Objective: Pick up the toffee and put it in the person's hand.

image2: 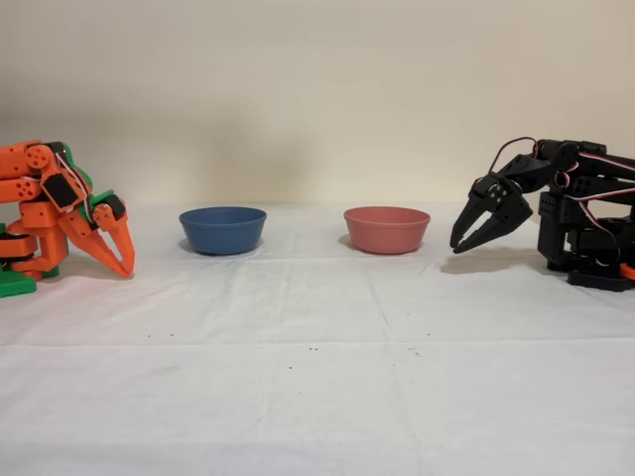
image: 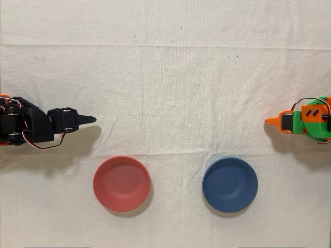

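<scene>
My black gripper [image: 93,119] rests at the left of the overhead view, its fingers drawn together into one point above the cloth. In the fixed view the gripper [image2: 459,245] hangs at the right, tips angled down and just above the table, with nothing between them. The toffee is out of view. The person's hand is out of view too.
A red bowl [image: 121,183] [image2: 387,229] and a blue bowl [image: 229,184] [image2: 222,229] stand empty on the white cloth. The red one is nearer my gripper. The idle orange arm [image: 300,121] [image2: 60,208] sits at the opposite side.
</scene>
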Controlling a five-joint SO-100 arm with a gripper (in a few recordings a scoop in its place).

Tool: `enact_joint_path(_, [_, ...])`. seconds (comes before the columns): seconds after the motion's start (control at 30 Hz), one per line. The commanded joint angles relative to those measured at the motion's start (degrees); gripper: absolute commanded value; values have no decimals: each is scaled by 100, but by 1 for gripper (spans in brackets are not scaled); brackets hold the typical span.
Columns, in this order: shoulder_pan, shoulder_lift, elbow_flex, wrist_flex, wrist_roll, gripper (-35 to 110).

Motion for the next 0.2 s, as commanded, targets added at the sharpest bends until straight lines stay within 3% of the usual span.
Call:
enact_joint_path(0.0, [-18,387,290,88,-62,0])
enact_joint_path(0.17, [-18,387,290,88,-62,0])
